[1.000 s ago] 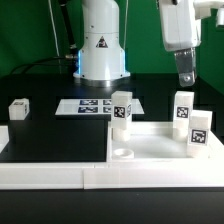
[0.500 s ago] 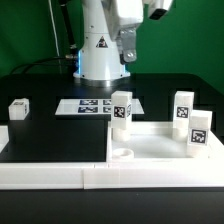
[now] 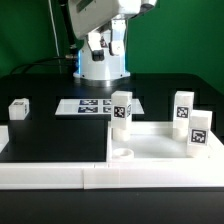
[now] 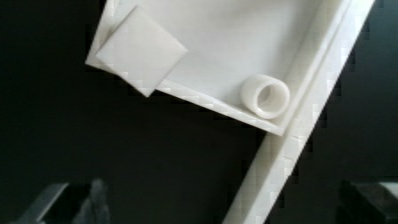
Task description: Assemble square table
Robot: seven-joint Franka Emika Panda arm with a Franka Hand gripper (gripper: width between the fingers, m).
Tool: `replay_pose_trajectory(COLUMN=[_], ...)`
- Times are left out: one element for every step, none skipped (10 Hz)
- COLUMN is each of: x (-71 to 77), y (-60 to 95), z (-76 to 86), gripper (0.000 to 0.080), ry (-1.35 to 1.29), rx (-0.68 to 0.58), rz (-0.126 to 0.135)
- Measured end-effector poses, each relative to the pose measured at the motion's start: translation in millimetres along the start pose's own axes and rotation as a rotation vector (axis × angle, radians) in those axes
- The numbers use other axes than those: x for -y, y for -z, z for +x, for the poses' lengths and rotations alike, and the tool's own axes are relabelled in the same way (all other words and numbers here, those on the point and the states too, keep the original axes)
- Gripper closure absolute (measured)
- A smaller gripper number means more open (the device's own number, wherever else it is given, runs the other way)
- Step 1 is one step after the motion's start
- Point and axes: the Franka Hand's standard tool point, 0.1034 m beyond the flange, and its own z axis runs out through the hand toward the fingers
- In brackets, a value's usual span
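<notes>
White plastic parts lie spread over the black table [image 3: 55, 140], and the assembly looks well along. The square tabletop slab [image 3: 160, 143] lies flat at the exterior view's right, tucked against the long low border rail [image 3: 60, 176] that runs along the near edge. One round corner socket [image 3: 122, 153] shows on the slab's near corner, and it is empty; the wrist view shows the same socket [image 4: 267, 96] with nothing screwed into it.

Four short tagged legs are in sight, three of them set in the slab's corners. One leg [image 3: 122, 108] stands upright at the slab's far corner, two more [image 3: 182, 108] and [image 3: 198, 135] stand upright at the exterior view's right, in two other corners of the slab. The fourth leg [image 3: 18, 108] sits well apart on the bare table at the exterior view's left. The marker board [image 3: 92, 105] lies flat in front of the robot's base.

The gripper [image 3: 108, 45] hangs high above the table near the base, well apart from every part. Its fingers are spread and hold nothing; the wrist view shows dark fingertips [image 4: 80, 200] with only empty space between them.

Judging from this, only the fourth leg has yet to be picked up, set into a socket and fixed, so little of the task remains.
</notes>
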Motion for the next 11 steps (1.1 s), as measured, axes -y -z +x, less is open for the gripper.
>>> replay_pose_trajectory(x=[-1.9,-18.0,-46.2,-68.8,-84.6,-96.8,-104.5,-109.5,-111.9,-109.8,-110.0], y=[-0.7,-2.7,-5.4,-7.2,-5.2,2.5,8.9,16.2,21.7,21.8,21.5], z=[1.4,14.0,31.5,46.8,57.8,67.8,79.6,96.8,102.3,99.5,99.6], gripper=[0.0151,0.0151,0.0151,0.0151,0.0151,0.0151,0.0151,0.0151,0.0151,0.0151,0.0151], ry=[0.059,0.215,0.322,0.429,0.522,0.617,0.673,0.766,0.825,0.891,0.891], rx=[-0.001,-0.015,-0.02,-0.021,-0.023,-0.028,-0.036,-0.049,-0.071,-0.067,-0.067], rz=[-0.002,0.009,0.008,0.001,-0.003,-0.001,-0.001,-0.009,-0.012,-0.018,-0.019])
